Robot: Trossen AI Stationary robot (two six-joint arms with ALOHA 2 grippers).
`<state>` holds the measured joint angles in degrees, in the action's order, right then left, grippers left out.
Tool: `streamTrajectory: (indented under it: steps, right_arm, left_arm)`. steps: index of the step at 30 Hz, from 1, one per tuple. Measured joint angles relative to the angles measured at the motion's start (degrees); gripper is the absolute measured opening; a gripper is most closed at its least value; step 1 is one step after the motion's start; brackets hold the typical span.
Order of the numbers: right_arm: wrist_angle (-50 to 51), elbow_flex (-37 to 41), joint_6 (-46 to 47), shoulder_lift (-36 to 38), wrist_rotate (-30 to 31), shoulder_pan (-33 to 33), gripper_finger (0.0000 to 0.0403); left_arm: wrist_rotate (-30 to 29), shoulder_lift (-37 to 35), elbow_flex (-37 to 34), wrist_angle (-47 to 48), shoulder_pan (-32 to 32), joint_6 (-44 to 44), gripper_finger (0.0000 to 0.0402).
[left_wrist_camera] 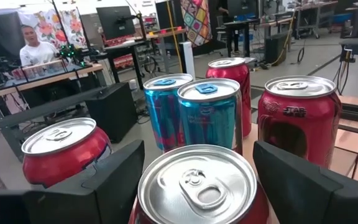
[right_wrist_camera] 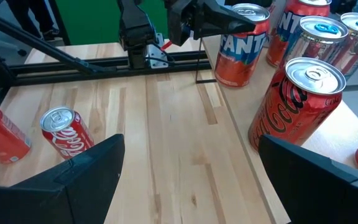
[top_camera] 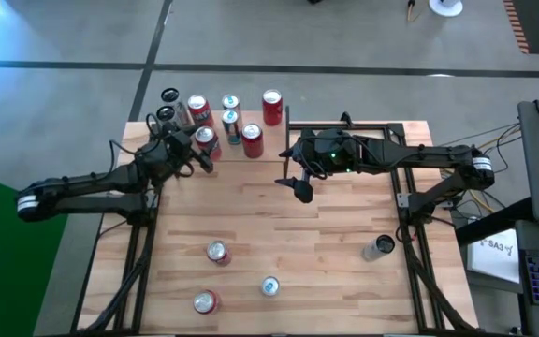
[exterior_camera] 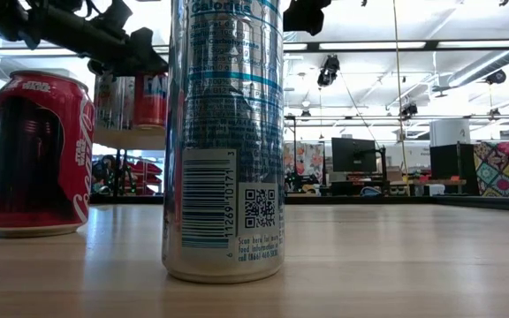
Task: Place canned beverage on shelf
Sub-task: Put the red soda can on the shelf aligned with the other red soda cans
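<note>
Red and silver cans crowd the shelf (top_camera: 218, 145) at the far left end of the butcher-block tabletop (top_camera: 326, 253), where the left gripper (top_camera: 202, 150) sits around the front-left red can (left_wrist_camera: 197, 190). In the left wrist view that can's silver top fills the space between the two dark fingers (left_wrist_camera: 300, 180), which stand apart on either side of it; whether they press its wall cannot be told. Just beyond it on the shelf stand two blue-topped cans (left_wrist_camera: 209, 115), a red Star Wars can (left_wrist_camera: 298, 121), another red can (left_wrist_camera: 232, 78) behind them and one more red can (left_wrist_camera: 64, 152) off to the side. The right gripper (top_camera: 299, 190) hangs released and empty over the middle of the tabletop, beside the shelf's edge. On the near part of the tabletop, well apart from the shelf, lie loose cans: a red one (top_camera: 217, 252), a second red one (top_camera: 205, 301), a blue-topped one (top_camera: 269, 286) and a dark one (top_camera: 378, 247) near the right side.
</note>
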<state>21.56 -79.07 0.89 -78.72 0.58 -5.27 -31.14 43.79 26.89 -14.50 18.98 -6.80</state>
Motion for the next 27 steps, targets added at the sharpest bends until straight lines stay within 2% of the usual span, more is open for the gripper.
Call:
streamTrajectory:
  steps: [19,25,27]
  right_arm:
    - [0.48,0.01,0.63,-0.02,0.00,0.00,0.0359]
    - [0.48,0.02,0.63,-0.02,0.00,0.01,0.0359]
    - [0.48,0.02,0.63,-0.02,0.00,0.01,0.0359]
  left_arm:
    - [0.02,-1.19,2.06,-0.33,-0.02,-3.86,0.0286]
    - [0.32,-2.08,6.18,7.19,-0.69,-3.66,0.0286]
    - [2.10,-2.28,7.46,9.75,-1.44,-3.53,0.0283]
